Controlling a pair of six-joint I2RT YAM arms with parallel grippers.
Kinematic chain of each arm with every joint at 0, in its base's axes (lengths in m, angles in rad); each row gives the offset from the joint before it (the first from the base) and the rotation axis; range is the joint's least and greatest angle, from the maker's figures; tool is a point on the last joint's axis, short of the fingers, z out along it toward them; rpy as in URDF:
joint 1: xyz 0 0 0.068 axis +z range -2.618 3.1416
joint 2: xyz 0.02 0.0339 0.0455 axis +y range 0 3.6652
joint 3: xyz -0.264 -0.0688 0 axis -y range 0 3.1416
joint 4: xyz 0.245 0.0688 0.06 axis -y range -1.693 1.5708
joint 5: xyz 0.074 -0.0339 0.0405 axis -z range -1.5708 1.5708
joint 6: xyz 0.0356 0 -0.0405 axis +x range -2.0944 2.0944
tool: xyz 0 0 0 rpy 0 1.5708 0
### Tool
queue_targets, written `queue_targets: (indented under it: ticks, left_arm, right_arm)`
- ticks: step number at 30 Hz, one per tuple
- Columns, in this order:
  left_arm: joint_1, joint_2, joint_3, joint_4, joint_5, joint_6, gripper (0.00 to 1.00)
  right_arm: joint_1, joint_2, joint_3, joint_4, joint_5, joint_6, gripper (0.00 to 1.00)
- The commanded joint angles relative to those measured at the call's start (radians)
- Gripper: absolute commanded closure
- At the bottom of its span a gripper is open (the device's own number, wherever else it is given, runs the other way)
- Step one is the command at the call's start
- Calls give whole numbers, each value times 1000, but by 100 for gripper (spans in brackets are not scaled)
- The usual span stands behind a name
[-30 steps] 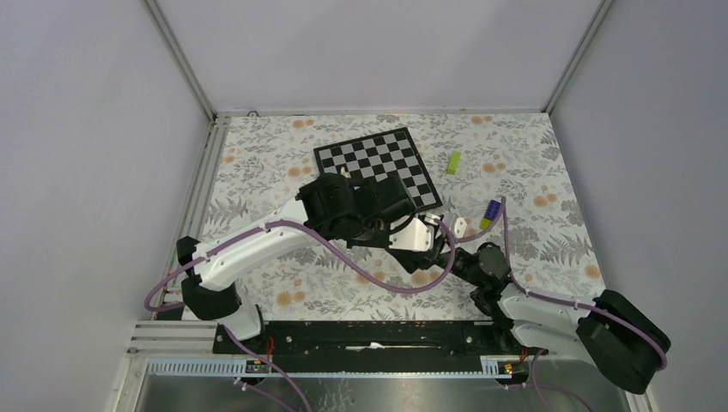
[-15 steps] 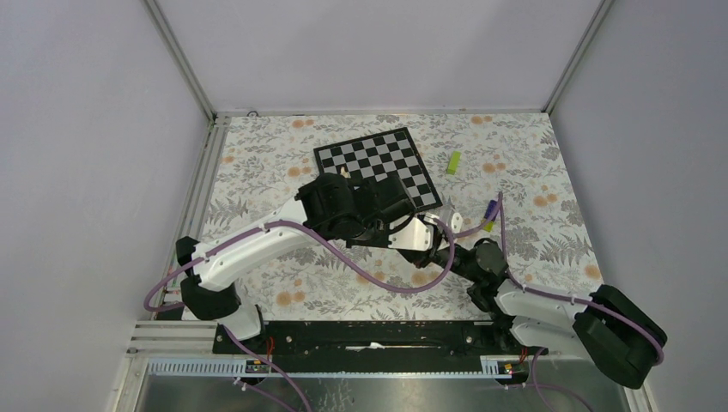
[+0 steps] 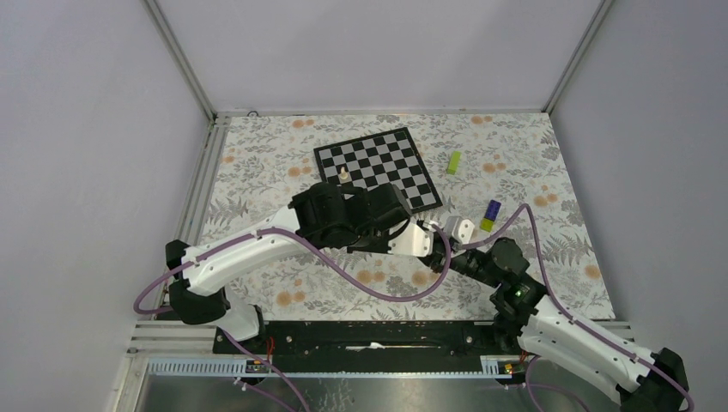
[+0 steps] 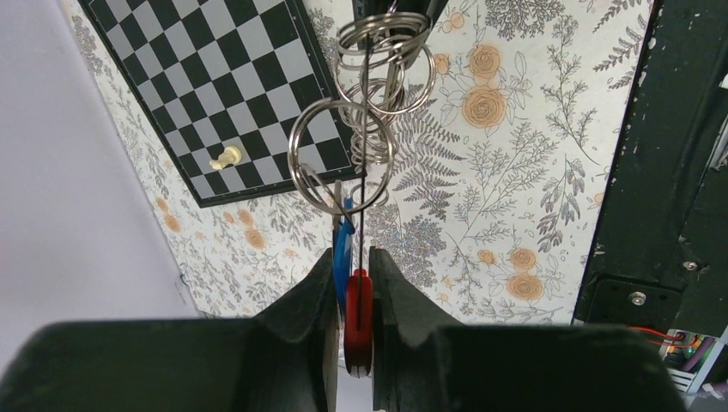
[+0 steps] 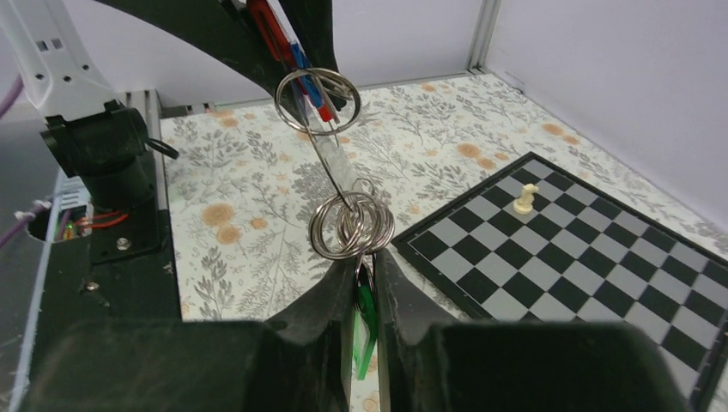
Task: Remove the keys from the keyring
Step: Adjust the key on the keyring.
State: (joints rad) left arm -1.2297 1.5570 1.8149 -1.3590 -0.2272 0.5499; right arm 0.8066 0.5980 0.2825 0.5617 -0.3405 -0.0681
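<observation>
I see the keyring (image 5: 351, 225) stretched in the air above the worktop (image 3: 283, 180), off the chessboard's (image 3: 378, 163) near-right corner. Left jaws pinch its red strap (image 4: 358, 313). Right jaws clamp the green key (image 5: 366, 339), mostly hidden.

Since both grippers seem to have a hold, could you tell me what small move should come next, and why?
Probably ease the right gripper back a little, turning the green key along its ring. It is pinched there, the left gripper clamps the red tag, and the rings are strung in the air between them.
</observation>
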Motion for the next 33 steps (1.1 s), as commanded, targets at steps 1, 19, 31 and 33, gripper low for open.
queue_targets:
  ticks: [1, 19, 31, 33]
  left_arm:
    - [12, -57, -7, -98, -76, 5, 100]
    - [13, -226, -206, 223, -50, -58, 100]
    - [12, -437, -515, 473, 4, -61, 100]
    - [12, -440, -519, 446, 3, -61, 100]
  right_arm:
    - [-1, -29, 134, -274, 73, -130, 88]
    - [-1, 1, 499, -625, 165, -286, 94]
    - [-2, 69, 723, -931, 123, -430, 95]
    - [-1, 82, 726, -951, 136, -444, 95]
